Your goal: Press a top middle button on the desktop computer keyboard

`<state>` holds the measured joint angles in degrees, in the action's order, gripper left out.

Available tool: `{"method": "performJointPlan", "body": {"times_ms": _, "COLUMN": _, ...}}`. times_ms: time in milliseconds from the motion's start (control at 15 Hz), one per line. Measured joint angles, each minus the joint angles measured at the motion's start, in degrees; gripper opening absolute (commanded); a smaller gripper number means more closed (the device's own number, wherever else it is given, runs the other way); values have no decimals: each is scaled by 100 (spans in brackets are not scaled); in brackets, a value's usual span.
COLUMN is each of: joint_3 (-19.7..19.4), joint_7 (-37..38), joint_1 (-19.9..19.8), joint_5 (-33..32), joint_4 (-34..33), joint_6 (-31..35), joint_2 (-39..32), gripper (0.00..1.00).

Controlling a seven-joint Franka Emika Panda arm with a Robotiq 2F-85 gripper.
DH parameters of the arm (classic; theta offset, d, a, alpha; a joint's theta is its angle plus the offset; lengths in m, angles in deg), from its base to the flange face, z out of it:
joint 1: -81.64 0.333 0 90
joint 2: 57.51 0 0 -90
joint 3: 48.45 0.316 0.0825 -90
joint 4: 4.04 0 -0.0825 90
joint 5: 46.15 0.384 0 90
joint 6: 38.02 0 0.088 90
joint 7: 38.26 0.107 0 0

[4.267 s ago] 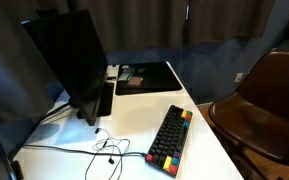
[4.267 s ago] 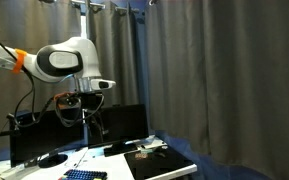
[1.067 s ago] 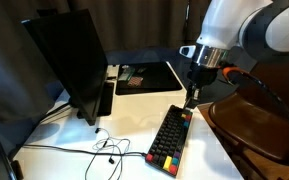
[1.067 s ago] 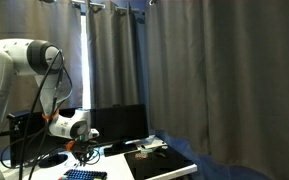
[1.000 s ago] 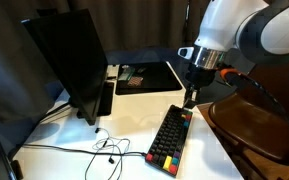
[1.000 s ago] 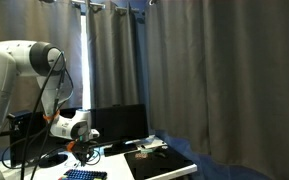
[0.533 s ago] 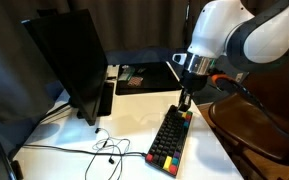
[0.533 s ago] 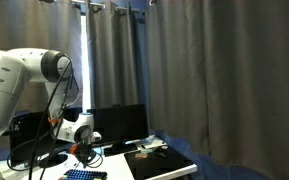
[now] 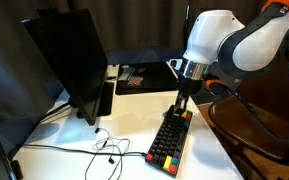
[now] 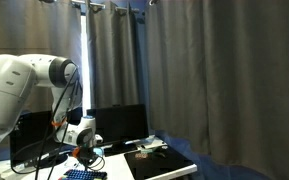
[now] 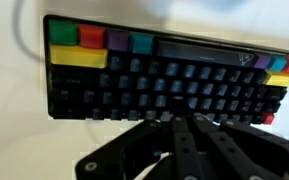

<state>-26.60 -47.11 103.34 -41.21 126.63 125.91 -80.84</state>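
Observation:
The keyboard (image 9: pixel 169 140) is a compact black one with red, yellow, green and blue keys at its edges, lying on the white table beside the front right edge. My gripper (image 9: pixel 181 112) is shut, its fingers pressed together and pointing down over the keyboard's far end. In the wrist view the keyboard (image 11: pixel 164 75) fills the frame, and the shut gripper (image 11: pixel 187 125) meets its nearest row of dark keys around the middle. Whether the tips touch a key, I cannot tell. In an exterior view the gripper (image 10: pixel 87 160) hangs just above the keyboard (image 10: pixel 84 175).
A black monitor (image 9: pixel 69 60) stands on the left of the table. A flat black mat (image 9: pixel 144 76) lies behind the keyboard. Thin cables (image 9: pixel 104 150) trail across the front. A brown chair (image 9: pixel 264 110) sits close on the right.
The arm has come down and moved a long way across, over the keyboard's far end. The fingers have closed all the way from fully open and now stand shut.

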Motion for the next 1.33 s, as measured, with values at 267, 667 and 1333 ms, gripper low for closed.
{"method": "performJointPlan", "body": {"times_ms": 267, "joint_3": -50, "joint_7": 6, "joint_1": 0, "joint_5": -259, "joint_4": -53, "joint_6": 117, "joint_2": -130, "gripper": 0}}
{"method": "performJointPlan", "body": {"times_ms": 667, "joint_3": -219, "joint_7": 40, "joint_1": 41, "joint_5": -588, "joint_4": -59, "joint_6": 300, "joint_2": -211, "gripper": 0}}
{"method": "performJointPlan", "body": {"times_ms": 1333, "joint_3": -252, "joint_7": 47, "joint_1": 57, "joint_5": -692, "joint_4": -89, "joint_6": 484, "joint_2": -366, "gripper": 0}}
